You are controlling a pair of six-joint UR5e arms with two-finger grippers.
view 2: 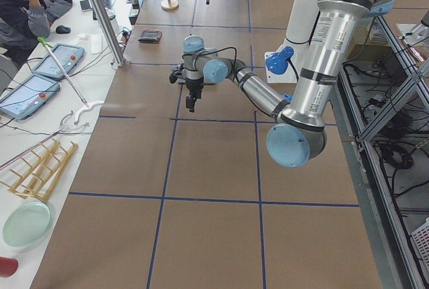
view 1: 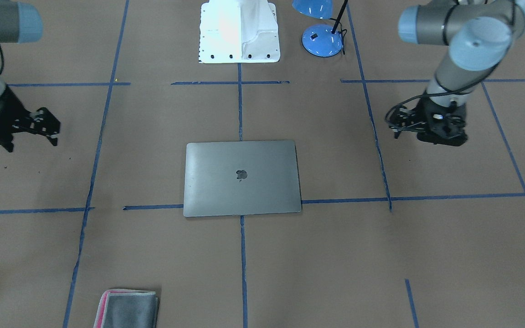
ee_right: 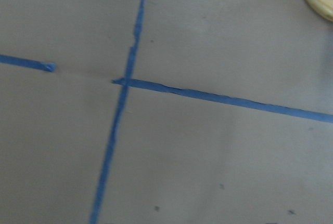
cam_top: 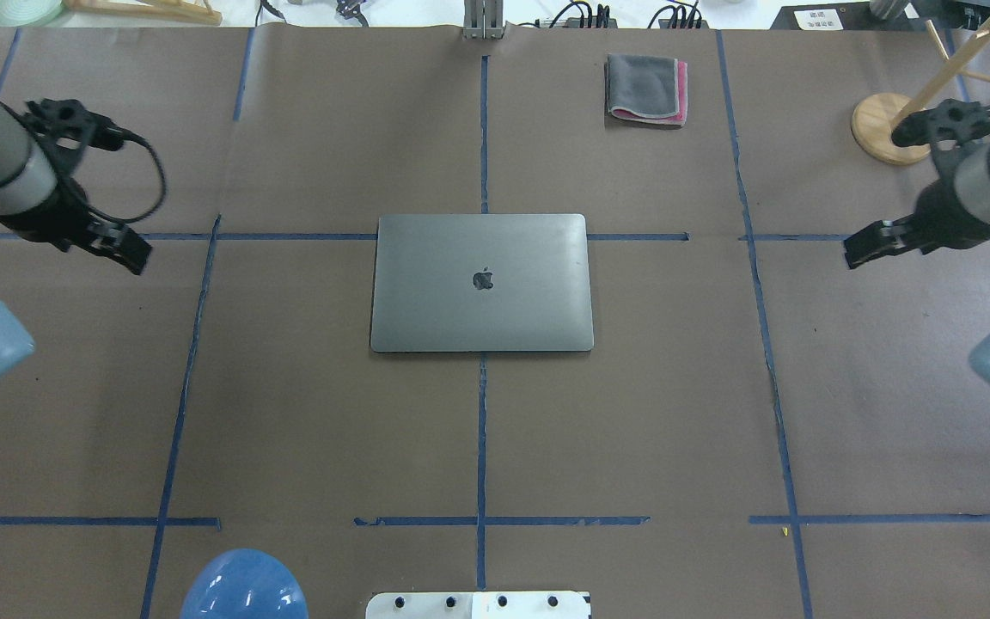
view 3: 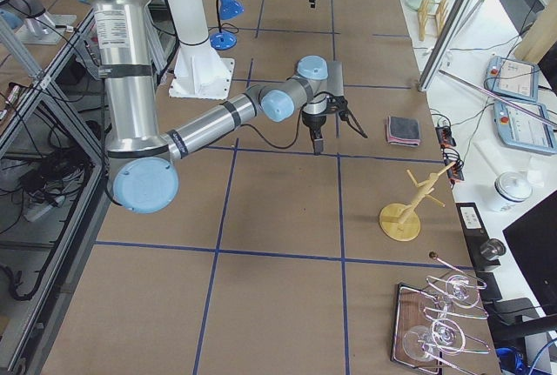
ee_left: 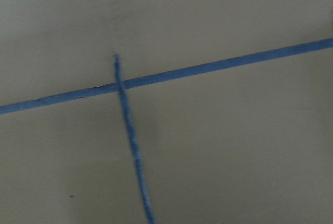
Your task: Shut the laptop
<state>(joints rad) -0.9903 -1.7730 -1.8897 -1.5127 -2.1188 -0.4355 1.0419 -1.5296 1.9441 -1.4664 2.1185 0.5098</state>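
Tabletop [cam_top: 289, 413]; left hand [cam_top: 136, 260], right hand [cam_top: 854, 254] open, empty

The lamp [cam_top: 241, 589] and cloth [view 1: 130, 310] are cut off by picture edges.

On my brown worktop [cam_top: 314, 404], crossed by a grid of blue tape lines [cam_top: 481, 430], the laptop [cam_top: 443, 301] is plain space-grey with a dark logo [cam_top: 483, 278] on its lid. The folded cloth [cam_top: 643, 84] is grey with pink edging; the lamp [view 1: 321, 41] is blue.
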